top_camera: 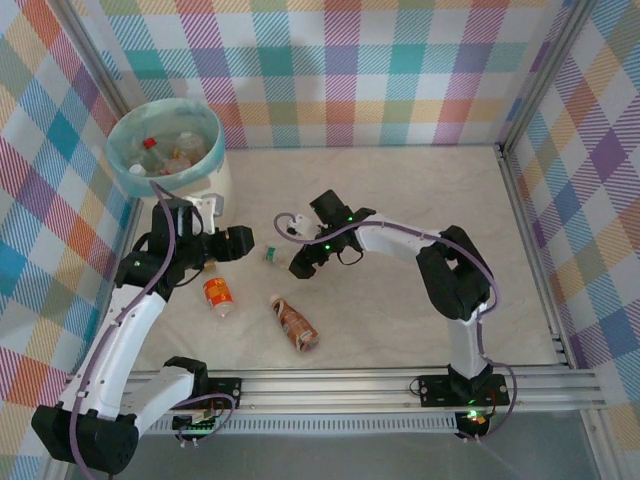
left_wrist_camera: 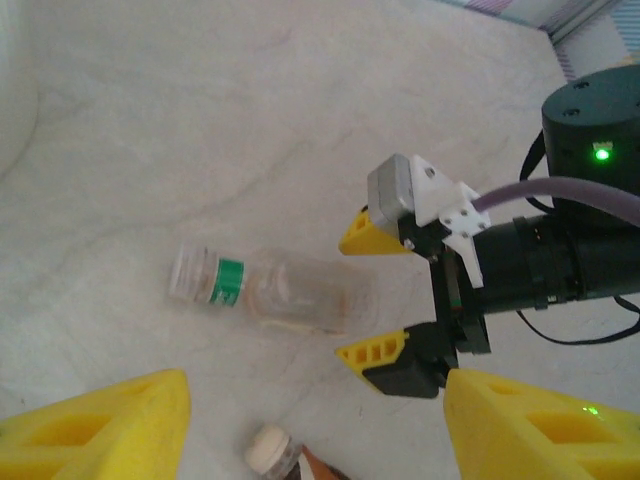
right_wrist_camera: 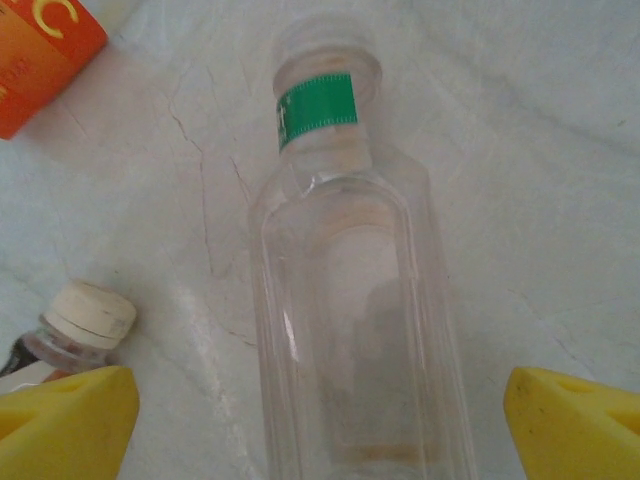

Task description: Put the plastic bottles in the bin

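Right end effector (right_wrist_camera: 320, 425) wide open, astride clear bottle (right_wrist_camera: 340, 280), not touching

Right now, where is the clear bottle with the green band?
Top view: the clear bottle lies on its side mid-table, left of centre, its base between the right gripper's open fingers. The orange-label bottle lies nearer the arms, to its left.

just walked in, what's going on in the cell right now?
The right gripper is open and straddles the base of a clear bottle with a green neck band that lies on the table; it has not closed yet. The left gripper is open and empty, hovering nearby. An orange-labelled bottle and a brown bottle also lie on the table. The bin at the back left already holds a few bottles.
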